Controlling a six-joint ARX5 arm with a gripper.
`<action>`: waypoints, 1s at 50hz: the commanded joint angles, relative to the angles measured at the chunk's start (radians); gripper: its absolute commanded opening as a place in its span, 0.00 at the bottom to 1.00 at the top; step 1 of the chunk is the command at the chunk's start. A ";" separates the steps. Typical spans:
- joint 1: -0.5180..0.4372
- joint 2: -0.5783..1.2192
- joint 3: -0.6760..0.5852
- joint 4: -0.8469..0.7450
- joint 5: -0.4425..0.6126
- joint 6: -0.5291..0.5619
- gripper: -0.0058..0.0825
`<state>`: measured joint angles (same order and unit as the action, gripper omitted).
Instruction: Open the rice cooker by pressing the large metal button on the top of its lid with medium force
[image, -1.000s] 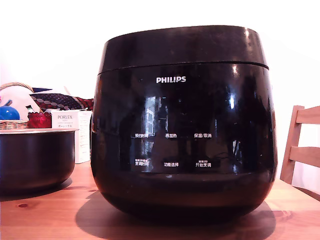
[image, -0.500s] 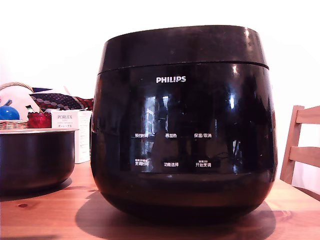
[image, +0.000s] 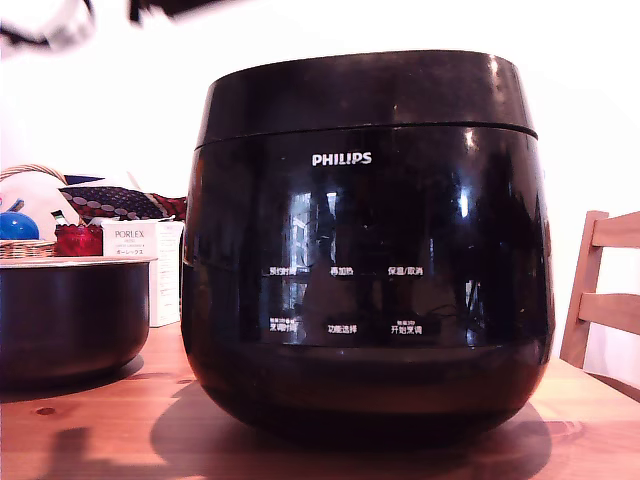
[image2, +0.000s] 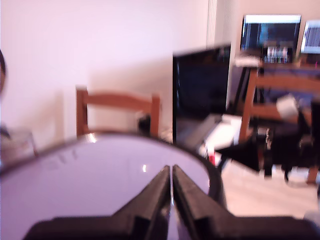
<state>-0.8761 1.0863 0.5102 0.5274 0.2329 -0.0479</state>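
The rice cooker (image: 368, 245) sits in the middle of the wooden surface (image: 90, 425), filling most of the exterior view. Its glossy black front shows the white PHILIPS logo and two rows of white Chinese labels. The lid (image: 365, 92) is down, its seam running level around the body.

My fingers (image2: 171, 192) are pressed together — only a thin dark slit shows between the tips, and nothing is held in them. In the wrist view they point out over the lid's (image2: 100, 175) broad pale, shiny top, which is blurred; I cannot tell whether they touch it, and I cannot make out the button. In the exterior view a blurred dark part of my arm (image: 60, 20) shows at the top edge, toward that view's left, above the cooker and apart from it.

A dark bowl-shaped pot (image: 70, 315) stands on the surface at the exterior view's left, beside the cooker. Behind it are a white box (image: 140, 265) and a wicker basket (image: 30, 215). A wooden chair (image: 600, 290) stands at that view's right — a chair back (image2: 117, 112) also shows beyond the lid in the wrist view.
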 joint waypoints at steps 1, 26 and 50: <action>-0.009 0.032 0.052 -0.006 -0.028 0.010 0.04; -0.068 0.119 0.233 -0.410 -0.138 0.075 0.04; -0.064 0.203 0.233 -0.565 -0.174 0.075 0.04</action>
<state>-0.9421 1.2087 0.7956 0.0269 0.0685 0.0231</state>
